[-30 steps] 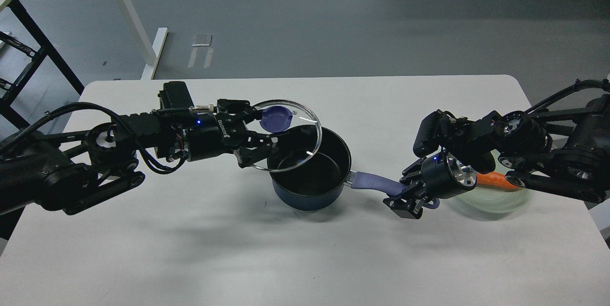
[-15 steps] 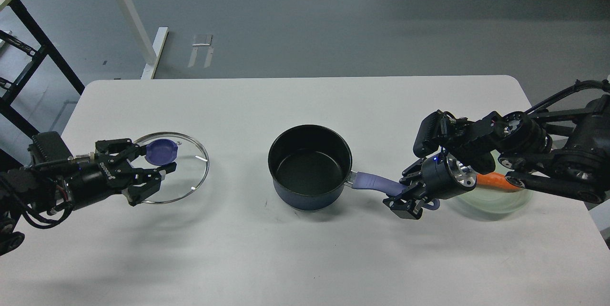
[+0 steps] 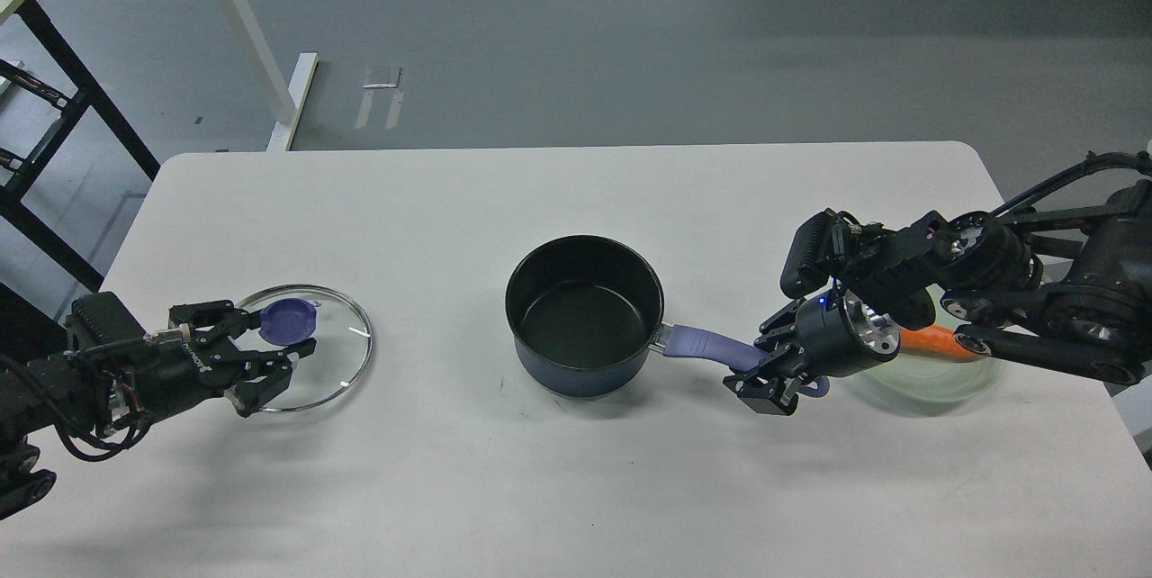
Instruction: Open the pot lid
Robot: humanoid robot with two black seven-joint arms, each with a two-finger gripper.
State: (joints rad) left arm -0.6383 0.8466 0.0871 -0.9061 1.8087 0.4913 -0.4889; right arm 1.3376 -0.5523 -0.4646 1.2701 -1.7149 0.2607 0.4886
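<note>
White table under grey floor holds an uncovered pot at its middle, and the glass lid lies flat far left. Left gripper has its fingers spread around the lid's purple knob. Right gripper pinches the pot's purple handle, near a plate with a carrot.

**Non-task items, located from the white bench**

The white bench fills the lower view. On its right portion rests a clear glass plate carrying an orange carrot. Beyond the bench's far edge lies grey floor. A white table leg stands past the far-left corner. A black frame stands left of the bench.
</note>
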